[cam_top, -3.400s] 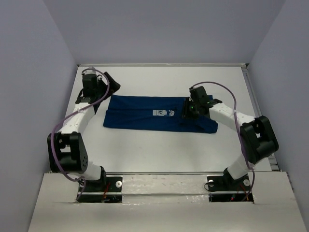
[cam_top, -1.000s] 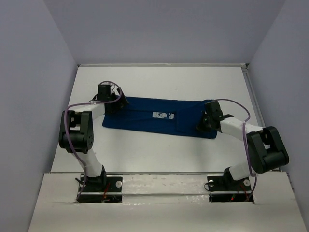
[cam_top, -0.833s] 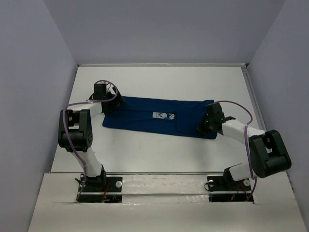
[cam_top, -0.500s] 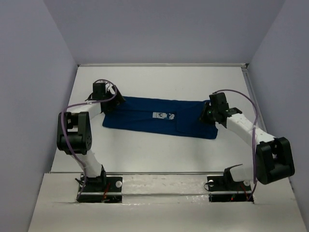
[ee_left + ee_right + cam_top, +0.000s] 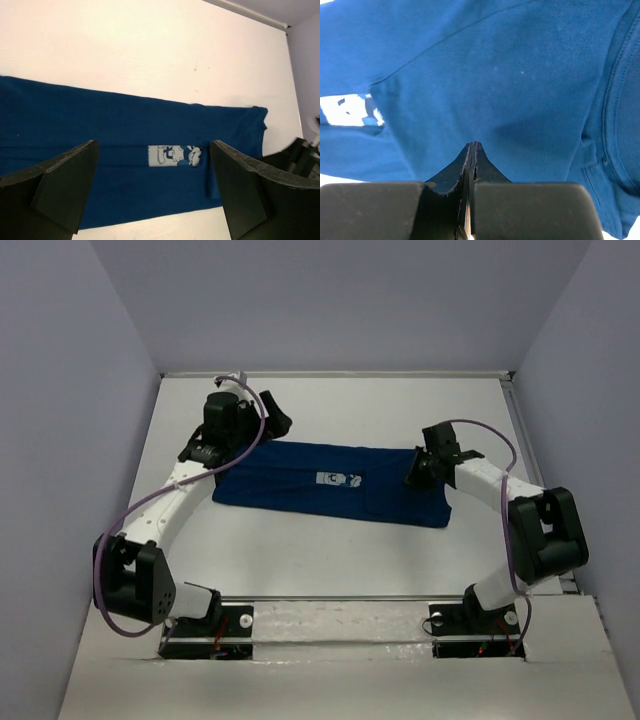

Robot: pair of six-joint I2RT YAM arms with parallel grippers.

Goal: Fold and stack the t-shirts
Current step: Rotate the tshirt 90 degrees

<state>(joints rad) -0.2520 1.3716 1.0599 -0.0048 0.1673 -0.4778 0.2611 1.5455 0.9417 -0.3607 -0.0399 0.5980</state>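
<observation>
A dark royal-blue t-shirt (image 5: 330, 485) lies on the table as a long flat band, its small white chest print (image 5: 338, 477) facing up. My left gripper (image 5: 272, 420) hangs open above the band's far left end. In the left wrist view its fingers (image 5: 65, 185) stand wide apart over the t-shirt (image 5: 100, 120) and the print (image 5: 175, 155). My right gripper (image 5: 414, 472) is at the band's right end. In the right wrist view that gripper (image 5: 474, 145) is shut, tips together just over the blue cloth (image 5: 520, 75), with no cloth seen between them.
The white table (image 5: 330, 560) is boxed in by pale walls at the left, back and right. A raised rim (image 5: 520, 430) runs along its right side. Both arm bases sit at the near edge.
My left gripper has risen a little and shifted slightly to the right, still open. My right gripper has shifted slightly to the right and stands shut.
</observation>
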